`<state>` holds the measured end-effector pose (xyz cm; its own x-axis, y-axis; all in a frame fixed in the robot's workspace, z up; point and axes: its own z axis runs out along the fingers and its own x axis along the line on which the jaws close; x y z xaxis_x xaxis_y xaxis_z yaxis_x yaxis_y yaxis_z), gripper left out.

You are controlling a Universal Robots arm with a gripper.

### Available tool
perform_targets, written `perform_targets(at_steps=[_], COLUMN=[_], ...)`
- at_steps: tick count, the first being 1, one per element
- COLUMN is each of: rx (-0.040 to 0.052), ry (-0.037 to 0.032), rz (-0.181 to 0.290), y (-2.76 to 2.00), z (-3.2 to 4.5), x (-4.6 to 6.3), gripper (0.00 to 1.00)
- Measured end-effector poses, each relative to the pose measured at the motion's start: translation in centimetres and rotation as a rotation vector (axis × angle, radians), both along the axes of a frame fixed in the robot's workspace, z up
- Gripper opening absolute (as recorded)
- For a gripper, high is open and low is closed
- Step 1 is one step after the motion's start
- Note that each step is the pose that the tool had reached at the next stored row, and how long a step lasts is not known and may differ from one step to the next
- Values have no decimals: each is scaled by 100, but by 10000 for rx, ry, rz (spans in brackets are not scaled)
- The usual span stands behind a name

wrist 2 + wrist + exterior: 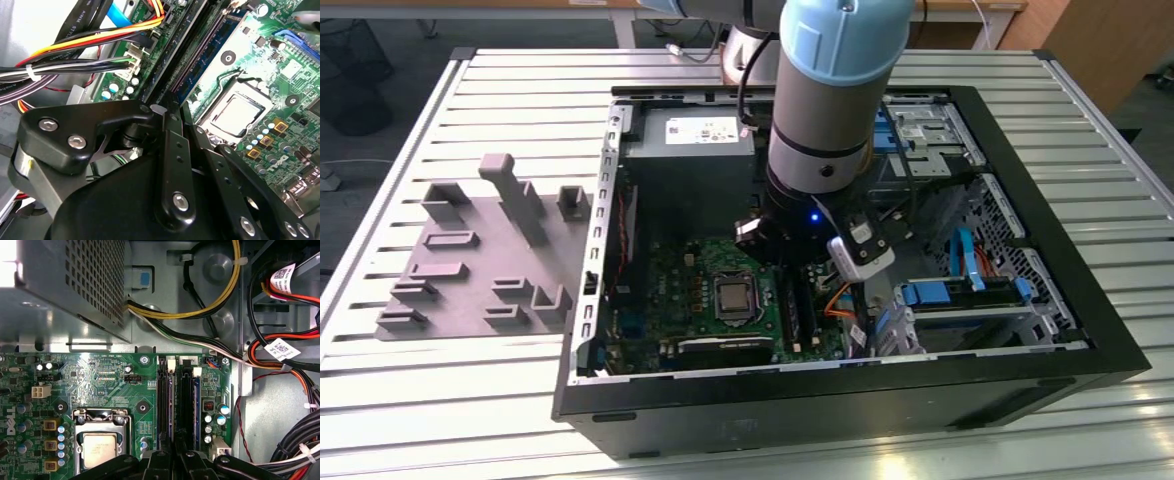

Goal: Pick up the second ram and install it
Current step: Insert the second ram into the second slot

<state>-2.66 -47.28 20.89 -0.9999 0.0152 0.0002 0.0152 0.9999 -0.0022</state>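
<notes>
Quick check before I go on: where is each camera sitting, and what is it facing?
Exterior view: off the arm, above the open PC case; shows the arm and gripper.
First wrist view: on the arm, facing the motherboard; gripper links along one edge.
Second wrist view: close behind the gripper linkage.
Shared: CPU socket, RAM slots.

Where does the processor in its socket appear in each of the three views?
Exterior view: processor mid-motherboard, at the exterior view's left of the memory slots.
First wrist view: processor between the memory slots and yellow components.
Second wrist view: processor, same neighbours.
Shared landmark: the memory slots.
</notes>
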Motion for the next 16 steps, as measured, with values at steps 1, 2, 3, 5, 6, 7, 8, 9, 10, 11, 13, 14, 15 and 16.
perform_targets(at_steps=[1, 2, 3, 5, 6, 7, 8, 9, 10, 11, 13, 14, 15, 16], rx=[2, 4, 3, 3, 2, 2, 3, 3, 4, 4, 0, 2, 3, 3], ry=[-1, -1, 0, -1, -1, 0, -1, -1, -1, -1, 1, 2, 2, 5], rz=[0, 0, 0, 0, 0, 0, 0, 0, 0, 0, 0, 0, 0, 0], y=[0, 0, 0, 0, 0, 0, 0, 0, 0, 0, 0, 0, 0, 0], z=[-1, -2, -2, -2, -2, -2, -2, -2, 0, 7, 34, 52, 76, 100], x=[0, 0, 0, 0, 0, 0, 0, 0, 0, 0, 0, 0, 0, 0], gripper=[14, 15, 15, 21, 21, 21, 21, 21, 21, 21, 21, 21, 21, 21])
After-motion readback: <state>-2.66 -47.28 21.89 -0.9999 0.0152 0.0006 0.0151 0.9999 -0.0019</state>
